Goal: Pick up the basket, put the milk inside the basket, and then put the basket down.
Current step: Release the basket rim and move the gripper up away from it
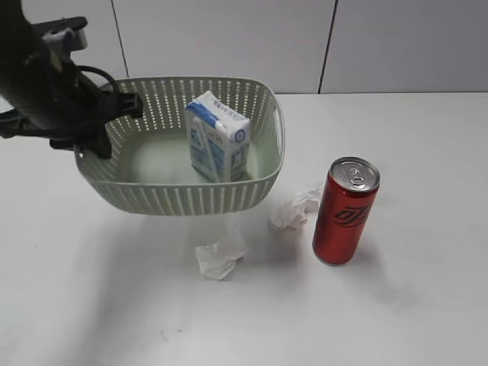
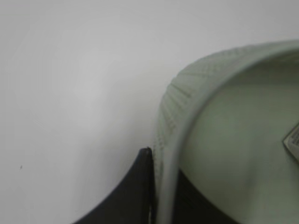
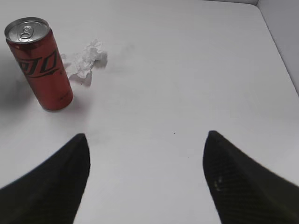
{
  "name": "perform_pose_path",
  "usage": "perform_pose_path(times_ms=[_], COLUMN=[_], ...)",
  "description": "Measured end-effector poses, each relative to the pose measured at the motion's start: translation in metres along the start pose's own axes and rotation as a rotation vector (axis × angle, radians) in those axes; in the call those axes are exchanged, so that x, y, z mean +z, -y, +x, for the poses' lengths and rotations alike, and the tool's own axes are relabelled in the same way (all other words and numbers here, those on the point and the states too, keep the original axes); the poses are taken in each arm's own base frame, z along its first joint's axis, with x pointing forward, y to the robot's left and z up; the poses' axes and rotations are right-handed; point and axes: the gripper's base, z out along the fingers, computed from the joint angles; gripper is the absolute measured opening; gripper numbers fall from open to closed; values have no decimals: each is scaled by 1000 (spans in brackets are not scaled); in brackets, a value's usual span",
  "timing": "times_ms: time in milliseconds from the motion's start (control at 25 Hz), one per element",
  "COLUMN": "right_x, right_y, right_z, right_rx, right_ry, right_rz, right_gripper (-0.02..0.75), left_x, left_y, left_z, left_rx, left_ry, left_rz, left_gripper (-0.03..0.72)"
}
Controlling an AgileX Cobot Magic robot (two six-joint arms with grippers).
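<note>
The pale sage-green basket (image 1: 252,187) is held above the white table, with a shadow under it. The white and blue milk carton (image 1: 217,137) stands inside it. My left gripper (image 1: 103,130) is shut on the basket's left rim; in the left wrist view the rim (image 2: 187,126) runs between the two black fingers (image 2: 166,186), and a corner of the milk (image 2: 293,140) shows at the right edge. My right gripper (image 3: 145,140) is open and empty over bare table. It does not show in the exterior view.
A red soda can (image 1: 345,211) stands right of the basket and also shows in the right wrist view (image 3: 39,63). Crumpled white tissues lie beside the can (image 1: 296,210) (image 3: 84,58) and below the basket's front (image 1: 217,259). A wall (image 1: 305,38) runs behind the table.
</note>
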Motion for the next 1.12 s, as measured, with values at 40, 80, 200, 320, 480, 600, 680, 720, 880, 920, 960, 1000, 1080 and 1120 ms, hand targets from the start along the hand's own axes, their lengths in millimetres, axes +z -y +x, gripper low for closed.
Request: perform_pose_path(times_ms=[40, 80, 200, 320, 480, 600, 680, 720, 880, 920, 960, 1000, 1080, 1120], right_x=[0, 0, 0, 0, 0, 0, 0, 0, 0, 0, 0, 0, 0, 0], right_y=[0, 0, 0, 0, 0, 0, 0, 0, 0, 0, 0, 0, 0, 0], right_z=[0, 0, 0, 0, 0, 0, 0, 0, 0, 0, 0, 0, 0, 0], right_rx=[0, 0, 1, 1, 1, 1, 1, 1, 1, 1, 1, 1, 1, 1], right_ry=[1, 1, 1, 1, 2, 2, 2, 2, 2, 2, 2, 2, 2, 2], right_rz=[0, 0, 0, 0, 0, 0, 0, 0, 0, 0, 0, 0, 0, 0], right_gripper=[592, 592, 592, 592, 592, 592, 592, 592, 592, 592, 592, 592, 592, 592], left_x=[5, 10, 28, 48, 76, 92, 102, 104, 112, 112, 111, 111, 111, 110], left_y=[1, 3, 7, 11, 12, 11, 9, 8, 6, 6, 7, 7, 9, 10], left_z=[-7, -14, -32, -44, -54, -59, -60, -60, -61, -62, -63, -64, -65, -67], left_rx=[1, 2, 30, 86, 50, 27, 24, 21, 15, 14, 10, 4, -10, -15], left_ry=[0, 4, 0, -12, -53, -65, -69, -66, -51, -44, -37, -30, -22, -13], left_rz=[-3, -3, -9, -16, -4, -3, -7, -6, 0, 4, 10, 17, 30, 37], left_gripper=[1, 1, 1, 1, 1, 1, 1, 1, 4, 11, 26, 54, 137, 195])
